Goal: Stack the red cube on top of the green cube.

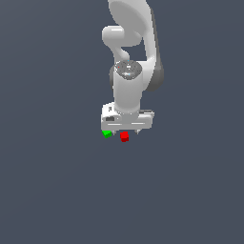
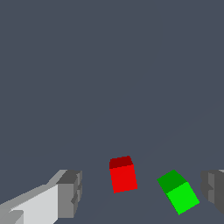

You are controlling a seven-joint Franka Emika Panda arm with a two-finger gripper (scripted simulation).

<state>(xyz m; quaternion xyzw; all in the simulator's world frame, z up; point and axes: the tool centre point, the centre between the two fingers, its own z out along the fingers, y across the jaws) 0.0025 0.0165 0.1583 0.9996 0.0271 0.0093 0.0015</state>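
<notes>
The red cube [image 1: 124,137] sits on the dark grey floor just below the white gripper body in the exterior view. It also shows in the wrist view [image 2: 123,174]. The green cube [image 1: 107,134] lies close beside it, toward the exterior view's left, and shows in the wrist view [image 2: 178,191], turned at an angle. My gripper [image 2: 142,192] is open. Its two grey fingers [image 2: 70,192] stand wide apart, with both cubes seen between them. In the exterior view the gripper [image 1: 127,127] hangs above the cubes, its fingertips mostly hidden by the hand.
The white arm [image 1: 128,57] rises above the gripper in the exterior view. The floor [image 1: 57,181] is plain dark grey all around.
</notes>
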